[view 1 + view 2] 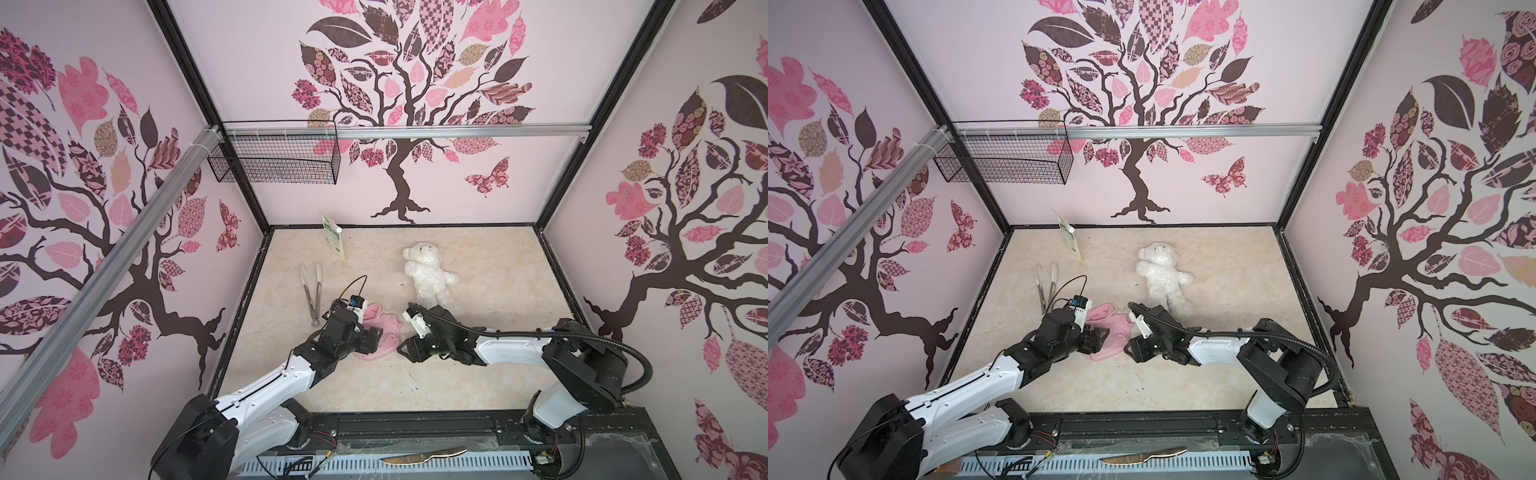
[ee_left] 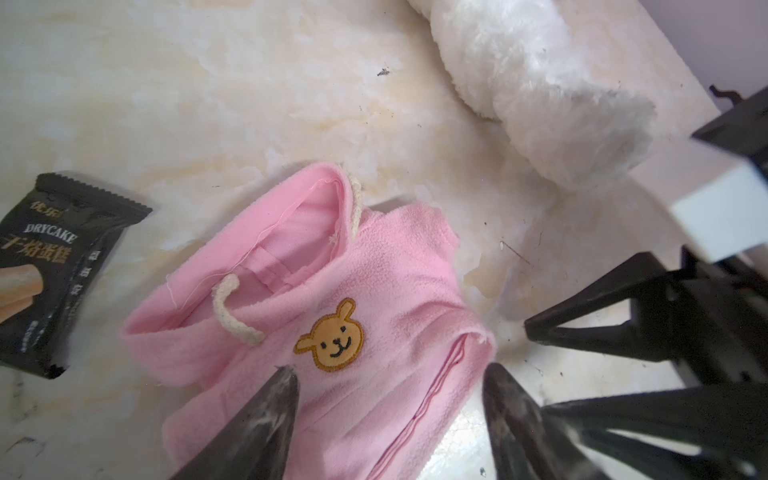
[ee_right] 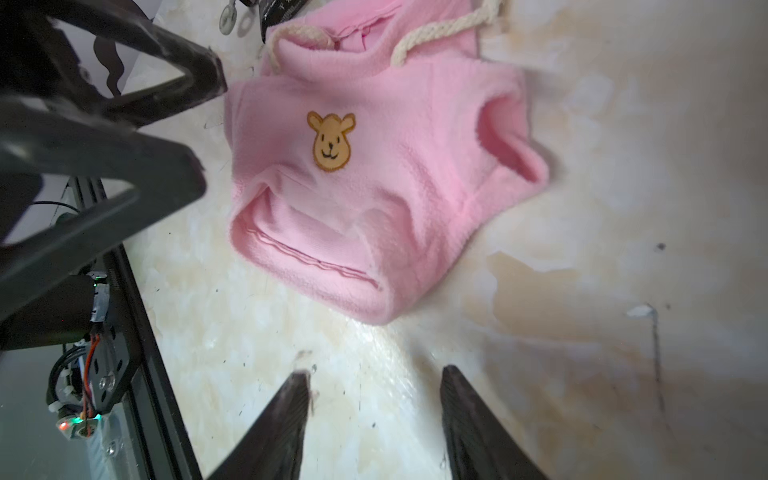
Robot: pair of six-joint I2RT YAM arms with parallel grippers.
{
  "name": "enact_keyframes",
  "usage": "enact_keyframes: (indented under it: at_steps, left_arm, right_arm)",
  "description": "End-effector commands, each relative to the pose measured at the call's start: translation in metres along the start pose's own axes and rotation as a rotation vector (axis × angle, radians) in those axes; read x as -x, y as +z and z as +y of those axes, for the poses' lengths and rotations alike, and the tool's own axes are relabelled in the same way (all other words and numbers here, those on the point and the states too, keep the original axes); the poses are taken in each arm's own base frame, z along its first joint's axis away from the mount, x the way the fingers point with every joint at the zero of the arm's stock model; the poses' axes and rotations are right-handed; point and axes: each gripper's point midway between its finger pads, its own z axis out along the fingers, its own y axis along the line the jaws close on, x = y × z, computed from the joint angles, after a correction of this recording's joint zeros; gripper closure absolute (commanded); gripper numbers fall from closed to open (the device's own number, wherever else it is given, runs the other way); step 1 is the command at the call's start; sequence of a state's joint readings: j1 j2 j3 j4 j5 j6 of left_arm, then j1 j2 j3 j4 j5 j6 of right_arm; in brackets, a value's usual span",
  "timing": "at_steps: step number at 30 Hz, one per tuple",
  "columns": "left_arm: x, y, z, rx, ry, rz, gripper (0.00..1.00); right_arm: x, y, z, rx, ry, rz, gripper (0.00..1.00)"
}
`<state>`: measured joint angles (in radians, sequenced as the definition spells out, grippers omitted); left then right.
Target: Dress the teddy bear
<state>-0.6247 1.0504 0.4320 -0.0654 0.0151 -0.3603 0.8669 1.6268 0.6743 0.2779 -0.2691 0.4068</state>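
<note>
Marbled cream tabletop (image 1: 478, 374) inside a booth papered with pink and brown tree decals. Toward the back, near the middle, a fluffy white teddy bear (image 1: 428, 272) (image 1: 1163, 274) lies on its back, head toward the rear wall, well apart from every edge.

Just in front of its feet, not touching them, lies a small pink hoodie (image 1: 380, 328) (image 3: 374, 187), bear-face patch upward and hood toward the back left.

Left gripper (image 2: 390, 374): jaws spread wide, straddling the hoodie's lower body. One fingertip (image 2: 286, 378) sits over the fabric beside the patch. Nothing is pinched.

Right gripper (image 3: 376, 374): jaws spread, over bare table just short of the hoodie's hem, touching nothing.

Left of the hoodie lie metal tongs (image 1: 311, 291) and a black snack wrapper (image 2: 54, 270). A flat packet (image 1: 333, 241) leans at the rear wall.

A black wire basket (image 1: 274, 162) hangs from the rail in the back left corner; whether it holds anything cannot be told.

Open table spreads right of the bear and in front of both arms. A knife (image 1: 424, 456) rests on the front ledge.
</note>
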Motion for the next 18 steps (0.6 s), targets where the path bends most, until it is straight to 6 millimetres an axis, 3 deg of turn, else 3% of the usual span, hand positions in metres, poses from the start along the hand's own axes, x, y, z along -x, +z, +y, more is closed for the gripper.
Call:
enact_keyframes:
  at_steps: [1,4,6,8,11,18]
  left_arm:
    - [-0.005,-0.002,0.006,0.02,-0.005,0.004,0.22]
    - [-0.005,-0.002,0.006,0.023,0.001,0.002,0.2]
    - [-0.003,-0.001,0.007,0.025,0.011,-0.009,0.2]
    - [0.001,0.001,0.0,-0.011,0.037,-0.017,0.2]
    - [0.004,0.002,-0.014,-0.081,0.089,-0.021,0.2]
    - [0.006,0.006,-0.041,-0.201,0.235,-0.019,0.2]
  right_arm:
    - [0.024,0.017,0.0,-0.002,-0.004,-0.053,0.47]
    - [0.032,0.031,0.001,0.01,0.0,-0.048,0.54]
    - [0.035,0.035,0.001,0.015,0.005,-0.055,0.68]
    - [0.036,0.032,-0.001,0.019,0.017,-0.06,0.81]
    - [0.041,0.016,-0.004,0.077,0.068,-0.085,0.92]
    - [0.044,-0.015,0.002,0.198,0.131,-0.097,0.95]
